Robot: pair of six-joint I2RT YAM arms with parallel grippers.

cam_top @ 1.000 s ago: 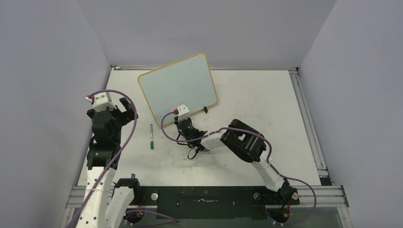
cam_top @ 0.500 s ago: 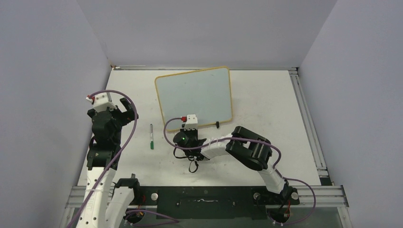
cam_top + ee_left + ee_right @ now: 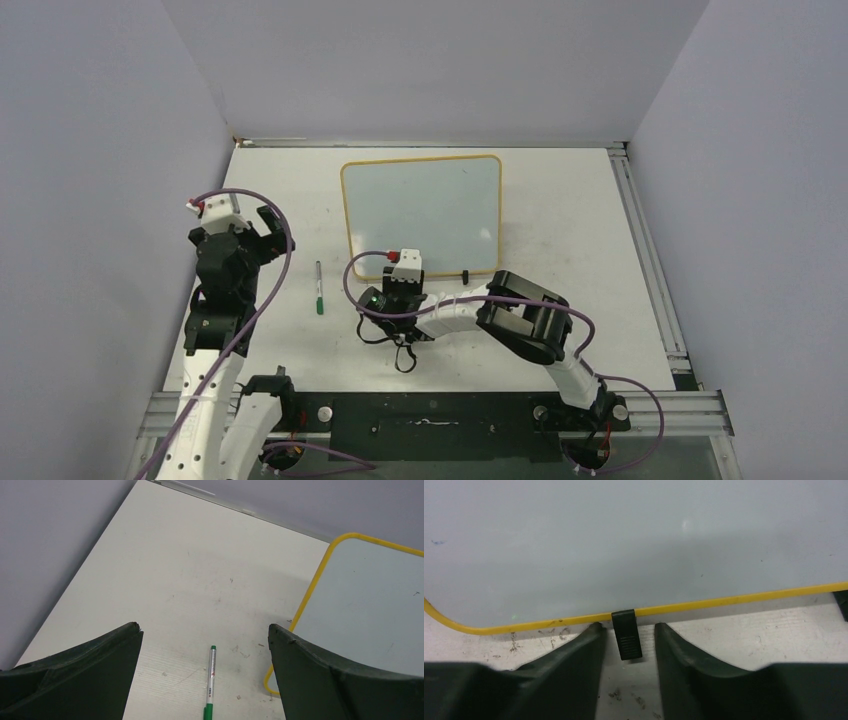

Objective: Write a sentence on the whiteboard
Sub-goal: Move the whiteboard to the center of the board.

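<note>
1. Whiteboard (image 3: 420, 205): lies flat on the desk (image 3: 560, 210), towards the far middle, its yellow frame roughly square to the desk edges. The writing surface is blank apart from faint specks, and no part of the sentence is visible.
2. Clip foot (image 3: 626, 640): a small black clip on the near edge of the frame. A second clip (image 3: 466, 275) sits further right on the same edge.
3. Right gripper (image 3: 626, 630): low at the board's near edge, with the jaws set narrow on either side of the clip foot. A slim gap shows on each side, so nothing is held.
4. Marker (image 3: 319, 288): lies on the desk just left of the board and apart from it, green end towards the arm bases. Neither arm touches it.
5. Left gripper (image 3: 205, 630): raised above the left part of the desk with the jaws spread wide and empty, the marker below and ahead of them.
6. Step in hand, as judged: placing the board is at its end and writing has not begun.
7. Next move, as judged: one arm must descend on the marker, close across its barrel and lift it. The cap probably has to come off before the tip meets the board. The free arm may need to steady the frame against sliding.
</note>
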